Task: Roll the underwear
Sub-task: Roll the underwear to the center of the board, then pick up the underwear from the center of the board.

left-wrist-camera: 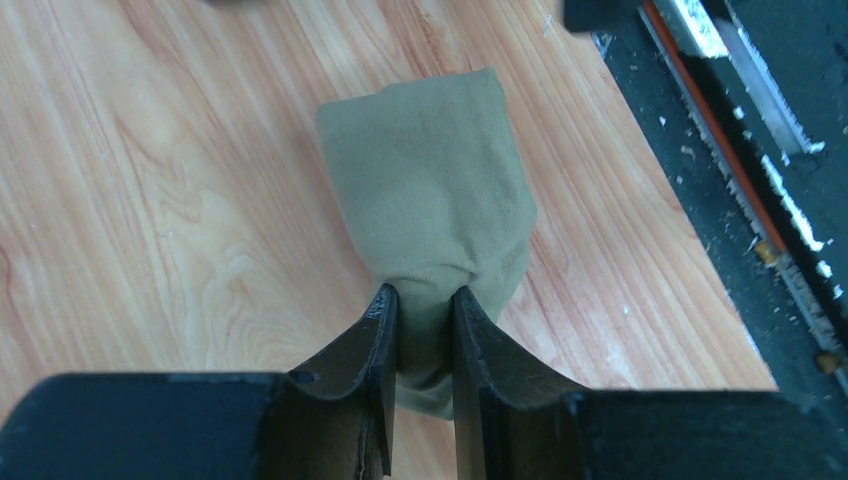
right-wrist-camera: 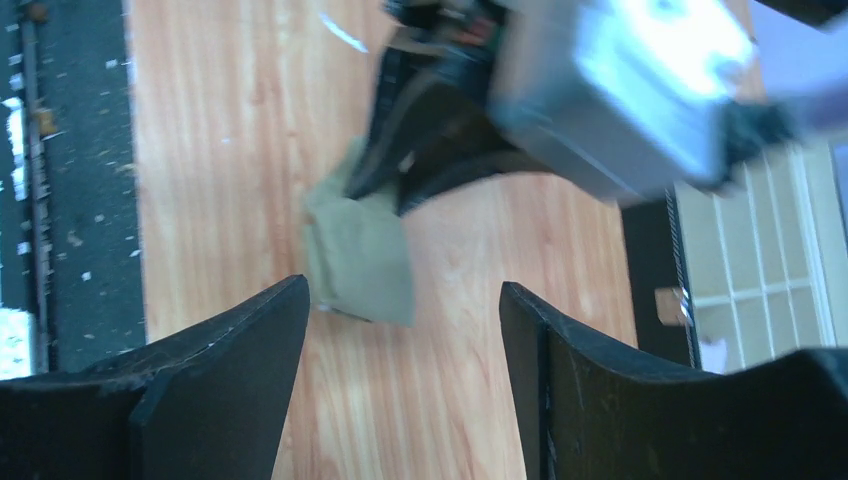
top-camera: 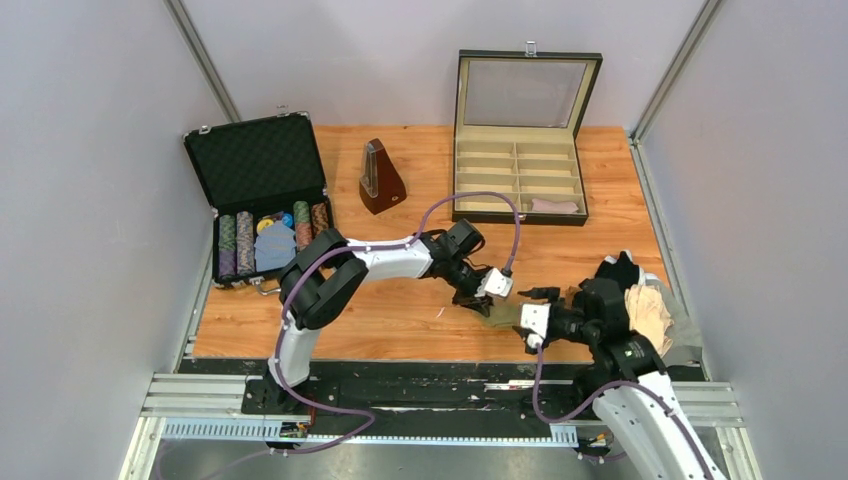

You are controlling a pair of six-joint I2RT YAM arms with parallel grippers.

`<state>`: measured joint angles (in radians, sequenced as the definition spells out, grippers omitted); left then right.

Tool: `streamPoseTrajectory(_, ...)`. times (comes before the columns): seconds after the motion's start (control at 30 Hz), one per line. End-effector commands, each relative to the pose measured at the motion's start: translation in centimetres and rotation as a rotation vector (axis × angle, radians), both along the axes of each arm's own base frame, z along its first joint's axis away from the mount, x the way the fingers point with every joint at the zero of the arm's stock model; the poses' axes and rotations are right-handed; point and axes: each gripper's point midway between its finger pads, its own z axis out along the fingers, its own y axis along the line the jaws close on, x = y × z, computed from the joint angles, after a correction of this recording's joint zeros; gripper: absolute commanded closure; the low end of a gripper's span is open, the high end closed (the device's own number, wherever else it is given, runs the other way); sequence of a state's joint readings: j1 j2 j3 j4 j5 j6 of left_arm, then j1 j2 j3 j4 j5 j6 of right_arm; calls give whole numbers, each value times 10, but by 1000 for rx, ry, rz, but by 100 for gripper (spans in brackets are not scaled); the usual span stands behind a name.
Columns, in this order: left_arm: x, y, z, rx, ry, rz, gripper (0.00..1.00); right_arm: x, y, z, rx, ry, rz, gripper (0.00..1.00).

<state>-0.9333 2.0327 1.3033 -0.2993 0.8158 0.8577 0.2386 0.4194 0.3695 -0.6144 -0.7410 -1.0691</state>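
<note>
My left fingers (left-wrist-camera: pixel 372 345) pinch one end of the bundled olive underwear (left-wrist-camera: pixel 425 190), which lies on the bench (left-wrist-camera: pixel 150 200) in front of the divided box (top-camera: pixel 517 170). My right fingers (right-wrist-camera: pixel 240 350) hang open and empty, also in front of that box.

Two grippers: left gripper (left-wrist-camera: pixel 425 320) and right gripper (right-wrist-camera: pixel 405 300). Underwear: one olive piece (left-wrist-camera: pixel 425 190), one cream piece (top-camera: pixel 648 310) and at least one black piece (top-camera: pixel 618 268); the heap hides any others. One grey cloth (top-camera: pixel 685 340). One table (top-camera: pixel 400 320), one chip case (top-camera: pixel 258 160), one metronome (top-camera: pixel 381 180). One divided box (top-camera: pixel 520 150) with two columns of compartments, holding one pale roll (top-camera: pixel 555 206).
</note>
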Motion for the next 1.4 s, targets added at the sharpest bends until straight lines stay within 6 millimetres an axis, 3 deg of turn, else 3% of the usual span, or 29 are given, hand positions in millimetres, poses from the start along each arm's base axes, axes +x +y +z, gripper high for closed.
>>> streamPoseTrajectory(0.0,-43,51,-66,353,257,107,75,-12,11,-17,-103,-96,129,28)
streamPoseTrajectory(0.2,-48,48,-70,405,356,161,75,-15,21,-42,-202,-40,204,25)
streamPoseTrajectory(0.47,-48,49,-72,423,446,210,74,-1,22,-62,-287,-55,212,50)
streamPoseTrajectory(0.87,-42,44,-67,413,620,238,73,-3,16,-93,-370,-78,234,52)
streamPoseTrajectory(1.1,-41,41,-61,402,653,237,67,3,17,-113,-431,-70,234,67)
streamPoseTrajectory(1.2,-36,40,-48,371,712,262,57,2,17,-121,-449,-26,240,83)
streamPoseTrajectory(1.23,-30,41,-43,348,723,275,51,2,17,-120,-454,-15,243,96)
streamPoseTrajectory(1.3,-13,42,-24,312,751,347,42,5,20,-111,-445,11,229,100)
streamPoseTrajectory(1.37,11,45,4,245,788,428,37,8,29,-88,-400,42,223,100)
